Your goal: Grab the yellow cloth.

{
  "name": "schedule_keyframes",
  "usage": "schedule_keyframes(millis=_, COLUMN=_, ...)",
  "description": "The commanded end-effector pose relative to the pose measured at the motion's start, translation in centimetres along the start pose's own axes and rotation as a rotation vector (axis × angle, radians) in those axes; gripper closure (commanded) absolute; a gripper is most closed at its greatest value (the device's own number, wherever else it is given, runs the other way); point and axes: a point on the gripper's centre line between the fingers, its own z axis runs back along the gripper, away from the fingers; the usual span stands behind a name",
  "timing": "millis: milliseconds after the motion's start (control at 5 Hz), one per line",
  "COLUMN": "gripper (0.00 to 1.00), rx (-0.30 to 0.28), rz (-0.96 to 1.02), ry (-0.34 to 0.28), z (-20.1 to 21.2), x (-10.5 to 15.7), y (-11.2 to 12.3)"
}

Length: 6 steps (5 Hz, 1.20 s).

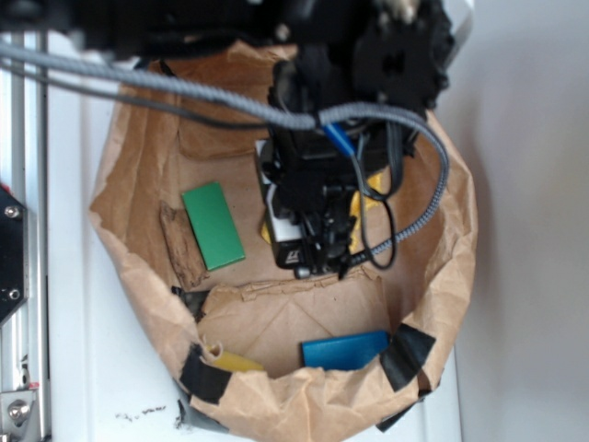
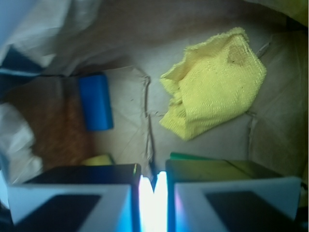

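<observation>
The yellow cloth (image 2: 212, 89) lies crumpled on the brown paper floor, in the upper right of the wrist view. My gripper (image 2: 153, 176) hangs above the floor, short of the cloth and not touching it. Its two fingers stand almost together with only a thin bright slit between them and nothing held. In the exterior view the gripper (image 1: 313, 258) points down into the middle of the paper bag. The arm hides nearly all of the cloth there.
A brown paper bag (image 1: 442, 258) with raised crumpled walls surrounds everything. Inside lie a green block (image 1: 213, 224), a blue block (image 1: 343, 351) and a small yellow flat block (image 1: 235, 361). Black tape patches (image 1: 406, 354) hold the front wall.
</observation>
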Motion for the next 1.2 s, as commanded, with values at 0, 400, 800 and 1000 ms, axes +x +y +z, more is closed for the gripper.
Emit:
schedule_keyframes(millis=0, gripper=0.0, rx=0.054, rz=0.016, ry=-0.148, z=0.1, x=1.8, y=1.8)
schedule_keyframes(millis=400, gripper=0.0, rx=0.062, rz=0.006, ry=-0.189, z=-1.8, x=3.3, y=3.5)
schedule_keyframes(millis=800, gripper=0.0, rx=0.134, rz=-0.037, ry=-0.052, z=-6.0, x=4.2, y=5.5)
schedule_keyframes(millis=1000, gripper=0.0, rx=0.182, rz=-0.083, ry=-0.039, z=-8.3, x=3.8, y=6.5)
